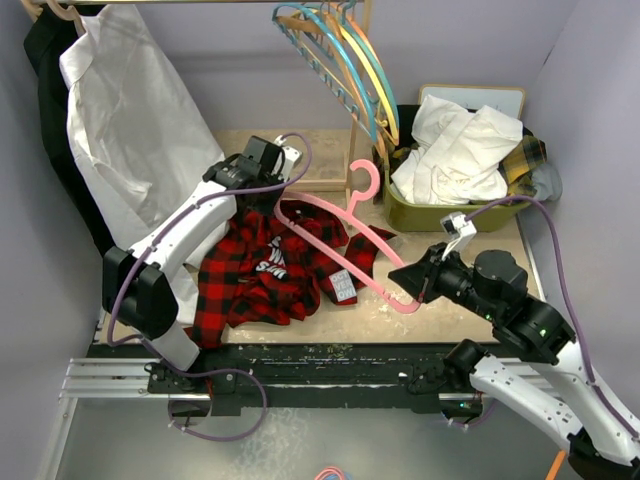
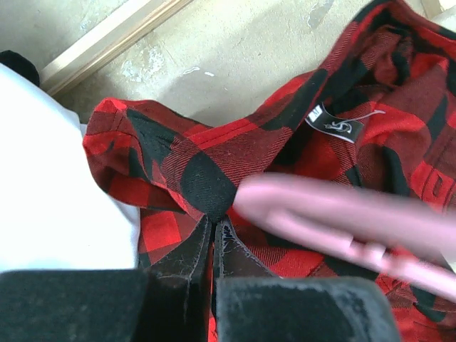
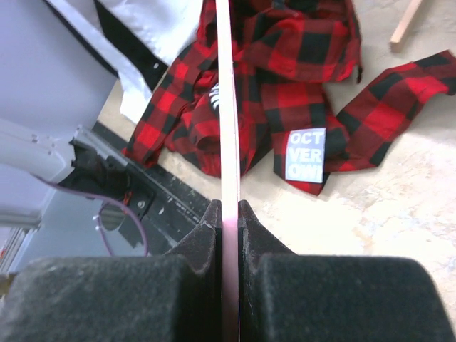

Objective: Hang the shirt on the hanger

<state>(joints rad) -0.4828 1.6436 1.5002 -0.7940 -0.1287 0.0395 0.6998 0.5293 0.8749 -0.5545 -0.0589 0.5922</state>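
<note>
The red-and-black plaid shirt (image 1: pixel 262 268) lies crumpled on the table, its white lettering patch (image 3: pixel 306 153) facing up. My left gripper (image 1: pixel 262 200) is at the shirt's upper edge, shut on a fold of the plaid cloth (image 2: pixel 206 185) near the inside label (image 2: pixel 335 125). The pink hanger (image 1: pixel 345 228) lies slanted over the shirt, hook up toward the back. My right gripper (image 1: pixel 413 288) is shut on the hanger's lower right end, with the hanger edge-on (image 3: pixel 228 107) between the fingers. One hanger arm crosses close in front of the left fingers (image 2: pixel 335 221).
A white shirt (image 1: pixel 130 130) hangs at the back left, touching the left arm. Blue, yellow and orange hangers (image 1: pixel 340 60) hang on a wooden rack at the back. A green bin (image 1: pixel 440 215) with white clothes and yellow-green plaid cloth stands at the right.
</note>
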